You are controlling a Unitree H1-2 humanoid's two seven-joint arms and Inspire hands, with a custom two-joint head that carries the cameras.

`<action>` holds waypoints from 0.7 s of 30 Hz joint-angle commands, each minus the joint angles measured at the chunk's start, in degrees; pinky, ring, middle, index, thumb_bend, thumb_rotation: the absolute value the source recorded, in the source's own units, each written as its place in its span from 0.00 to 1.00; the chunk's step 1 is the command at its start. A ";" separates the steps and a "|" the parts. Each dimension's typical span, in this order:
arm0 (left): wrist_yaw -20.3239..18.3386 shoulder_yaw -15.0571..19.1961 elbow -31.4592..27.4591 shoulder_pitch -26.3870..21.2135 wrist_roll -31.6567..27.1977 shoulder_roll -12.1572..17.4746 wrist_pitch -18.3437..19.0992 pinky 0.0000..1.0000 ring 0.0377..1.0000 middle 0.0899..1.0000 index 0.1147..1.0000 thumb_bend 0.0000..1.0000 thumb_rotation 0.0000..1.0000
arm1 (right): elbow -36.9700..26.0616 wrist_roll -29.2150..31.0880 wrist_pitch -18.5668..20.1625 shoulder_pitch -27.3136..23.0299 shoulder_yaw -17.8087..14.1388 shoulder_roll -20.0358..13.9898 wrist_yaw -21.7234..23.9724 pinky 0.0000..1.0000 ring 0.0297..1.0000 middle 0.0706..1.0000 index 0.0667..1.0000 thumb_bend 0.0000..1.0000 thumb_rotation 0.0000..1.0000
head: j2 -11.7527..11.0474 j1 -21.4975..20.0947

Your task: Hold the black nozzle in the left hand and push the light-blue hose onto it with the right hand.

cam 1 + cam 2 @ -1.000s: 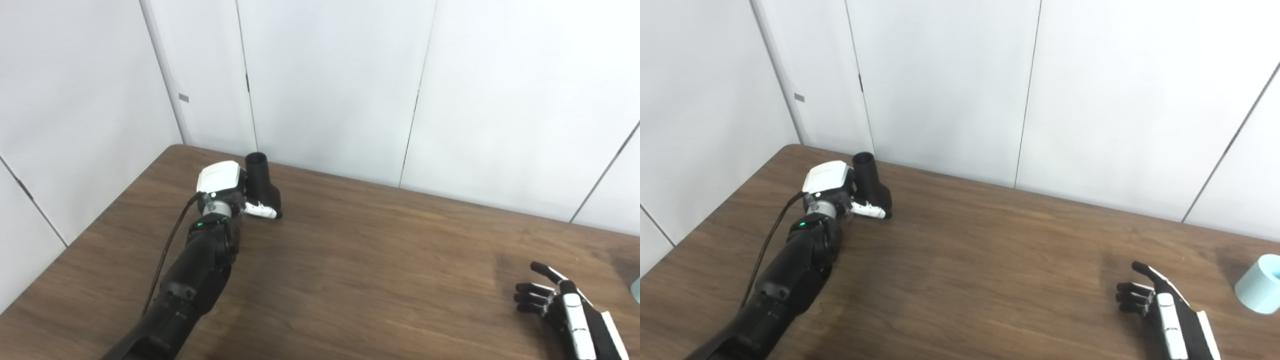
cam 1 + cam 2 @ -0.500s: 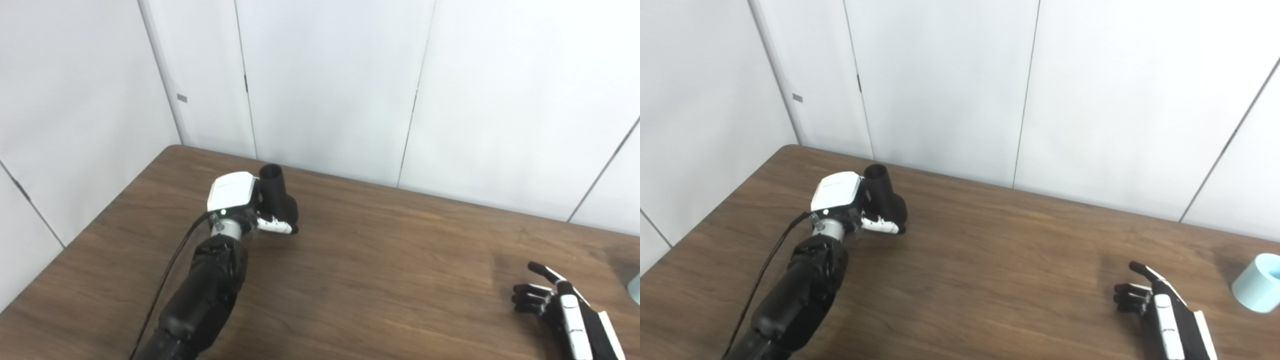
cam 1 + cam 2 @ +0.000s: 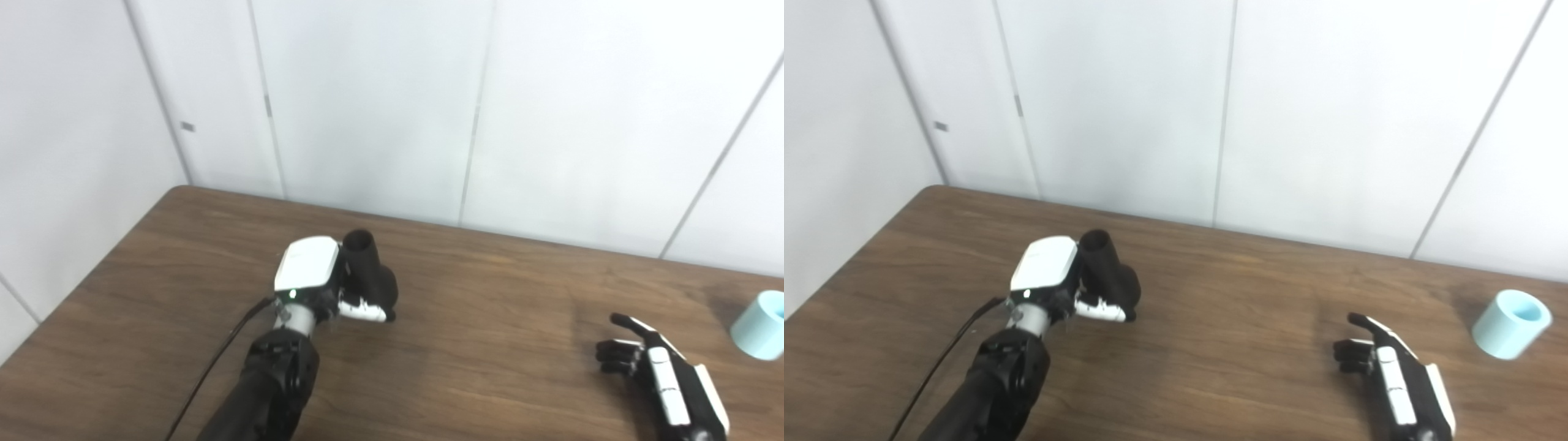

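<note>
the left robot hand [image 3: 1062,288], with its white back plate facing up, is wrapped around the black plastic nozzle [image 3: 1108,272], its white-tipped fingers [image 3: 1099,311] curled across the lower body of the part. the nozzle stands tilted, its round open mouth pointing up and toward the white panelled wall [image 3: 380,104], over the left-centre of the dark brown wood-grain surface [image 3: 478,343]. whether the base of the nozzle touches the surface cannot be told, since the fingers cover it.

the right robot hand [image 3: 658,373] sits low at the near right, holding nothing, its black fingers partly curled and apart, the thumb sticking out toward the wall. it is well apart from the nozzle.

the short light-blue cylindrical hose piece [image 3: 1511,323] stands upright on the surface at the far right, beyond and to the right of the right robot hand, not touching it. the right eye view shows it whole, with its open end turned up and the hollow inside visible. the left eye view cuts it off at the picture's right edge [image 3: 762,324], so only part of its side and rim shows there.

a black cable [image 3: 214,367] runs along the left forearm, seen in both views.
</note>
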 commanded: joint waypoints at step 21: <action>-3.77 -10.91 -3.35 1.02 5.37 -4.03 -7.68 0.30 0.41 0.35 0.43 0.52 0.00 | -16.63 6.21 10.87 -1.05 -9.72 -5.29 -0.28 0.57 0.58 0.56 0.66 0.37 0.57 | 4.19 -9.36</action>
